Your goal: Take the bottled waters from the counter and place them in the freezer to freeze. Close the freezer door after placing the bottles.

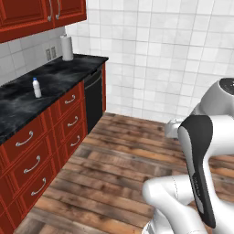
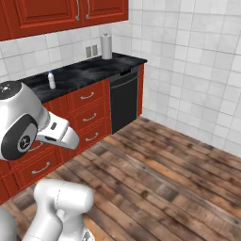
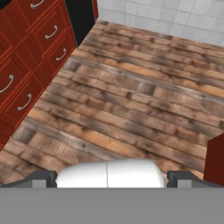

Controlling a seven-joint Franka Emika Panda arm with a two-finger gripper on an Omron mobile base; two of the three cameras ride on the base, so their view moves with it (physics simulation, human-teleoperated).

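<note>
One blue-capped bottle (image 1: 36,87) stands on the counter (image 1: 55,77); the jaws gape wide, empty, over floorboards (image 3: 131,100).

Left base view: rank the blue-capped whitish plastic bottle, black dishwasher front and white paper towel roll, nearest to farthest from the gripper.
1. Blue-capped whitish plastic bottle, upright on the black marble-look counter, to the left of the open gripper.
2. Black dishwasher front, under the counter's far end.
3. White paper towel roll, at the counter's far back, by the wall.
</note>
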